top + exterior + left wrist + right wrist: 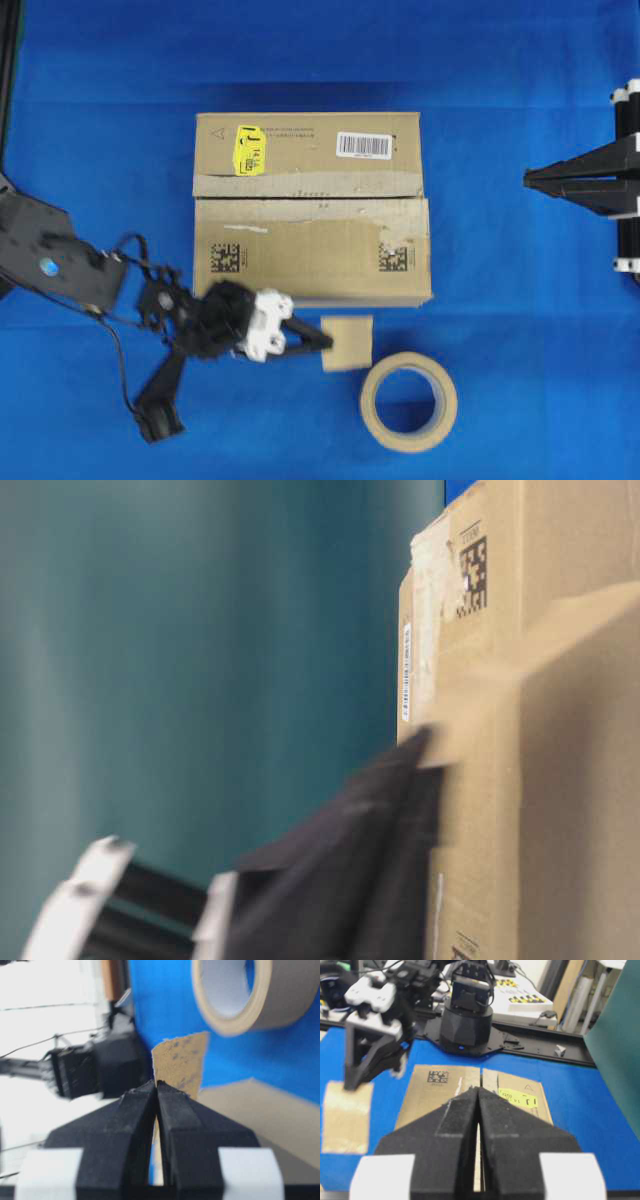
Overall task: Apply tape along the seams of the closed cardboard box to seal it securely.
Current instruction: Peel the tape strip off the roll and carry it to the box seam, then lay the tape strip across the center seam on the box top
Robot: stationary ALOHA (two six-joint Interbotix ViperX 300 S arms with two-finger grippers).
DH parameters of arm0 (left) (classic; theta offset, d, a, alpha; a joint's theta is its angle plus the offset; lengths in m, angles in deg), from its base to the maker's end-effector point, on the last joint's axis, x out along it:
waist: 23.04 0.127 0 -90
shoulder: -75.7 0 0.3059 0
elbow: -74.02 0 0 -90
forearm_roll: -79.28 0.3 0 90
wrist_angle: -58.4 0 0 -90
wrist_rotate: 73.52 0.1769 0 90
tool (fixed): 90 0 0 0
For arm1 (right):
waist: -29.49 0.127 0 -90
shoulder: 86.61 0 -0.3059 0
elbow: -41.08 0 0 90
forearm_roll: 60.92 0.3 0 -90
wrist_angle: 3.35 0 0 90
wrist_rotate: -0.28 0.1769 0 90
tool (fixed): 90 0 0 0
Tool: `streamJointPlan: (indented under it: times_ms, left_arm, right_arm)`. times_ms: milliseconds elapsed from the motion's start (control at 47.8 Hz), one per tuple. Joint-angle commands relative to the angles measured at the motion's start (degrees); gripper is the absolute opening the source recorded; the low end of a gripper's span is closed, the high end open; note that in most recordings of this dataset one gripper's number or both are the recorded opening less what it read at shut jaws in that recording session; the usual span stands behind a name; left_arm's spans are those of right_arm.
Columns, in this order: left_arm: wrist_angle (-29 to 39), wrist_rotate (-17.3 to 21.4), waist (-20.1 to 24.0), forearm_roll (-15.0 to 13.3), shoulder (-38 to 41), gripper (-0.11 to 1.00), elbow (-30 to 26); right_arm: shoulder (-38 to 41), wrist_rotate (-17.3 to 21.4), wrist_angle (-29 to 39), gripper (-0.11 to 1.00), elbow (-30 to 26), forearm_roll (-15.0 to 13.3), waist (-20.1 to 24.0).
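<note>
The cardboard box [310, 210] lies closed mid-table, and the seams [310, 196] run across its top between old greyish tape strips. The tape [350, 343], a small tan square, lies just in front of the box. My left gripper [328, 343] is shut on the tape's left edge. In the left wrist view the tape [181, 1060] sticks out past the closed fingertips [145, 1091]. My right gripper [527, 178] hangs shut and empty far to the right of the box. From the right wrist, the box [435, 1097] and tape [347, 1117] lie beyond the right gripper [478, 1089].
A beige tape roll [408, 402] lies flat at the front, just right of the tape piece, and shows again as the roll [240, 995] in the left wrist view. Blue cloth [520, 320] covers the table. The left arm's base [467, 1025] stands to the left of the box.
</note>
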Motion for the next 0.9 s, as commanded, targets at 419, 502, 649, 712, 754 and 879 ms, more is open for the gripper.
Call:
streamJointPlan:
  times_ms: [419,502,649,712,754,879]
  left_arm:
    - [-0.18,7.65,10.37,0.09,-7.47,0.00,1.14]
    - [-0.18,8.17,12.13,0.09,-7.38,0.00,0.88]
    - [0.79,8.17,14.41,0.09,-7.38,0.00,0.70]
    - [2.11,7.73,15.29,0.09,-7.29,0.00,0.53]
    - [2.90,7.47,15.73,0.09,-7.29,0.00,0.44]
    - [6.15,7.21,16.08,0.09,-7.12,0.00,0.18]
  right_arm:
    - [-0.35,-0.09,1.05,0.00,-2.72,-0.09,0.09]
    - [-0.35,-0.44,1.05,0.00,-2.90,-0.18,0.09]
    - [-0.18,-1.32,1.05,0.00,-2.90,-0.44,0.09]
    - [-0.18,-1.85,1.05,0.00,-2.99,-0.44,0.09]
    - [-0.09,-2.29,1.05,0.00,-2.99,-0.44,0.00]
    - [-0.09,-3.25,1.05,0.00,-2.99,-0.44,0.00]
